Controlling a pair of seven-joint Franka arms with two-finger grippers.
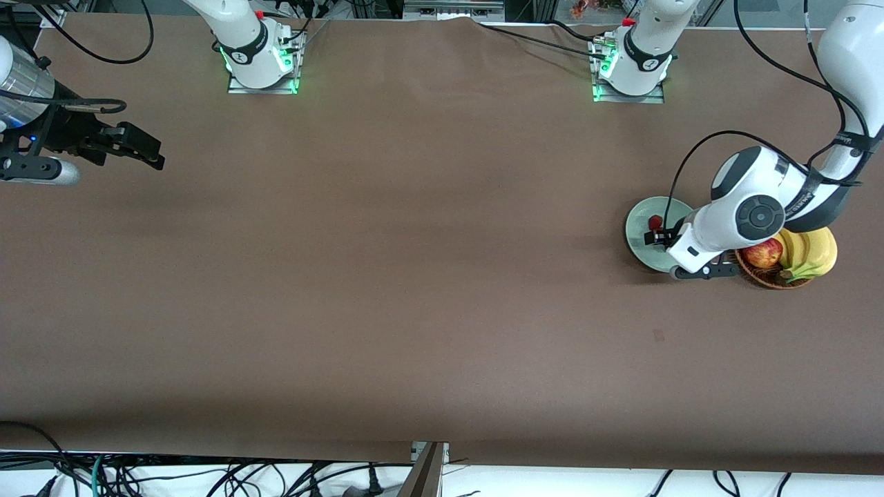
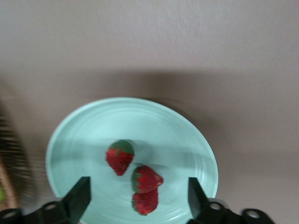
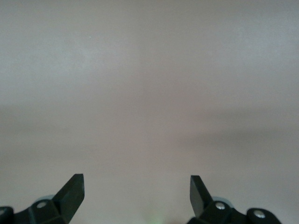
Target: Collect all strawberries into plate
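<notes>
— Strawberries (image 2: 120, 157): where were they?

— All three lay in the mint plate (image 2: 93, 126), two of them touching, at the left arm's end of the worktop (image 1: 414, 276).

— And the left hand (image 2: 138, 193)?

— It hung just over the plate, fingers spread wide, gripping nothing. A wicker basket (image 1: 766, 276) with an apple (image 1: 763, 254) and bananas (image 1: 811, 252) sat beside the plate.

— The right hand (image 3: 137, 191)?

— It waited over bare worktop, fingers wide.
</notes>
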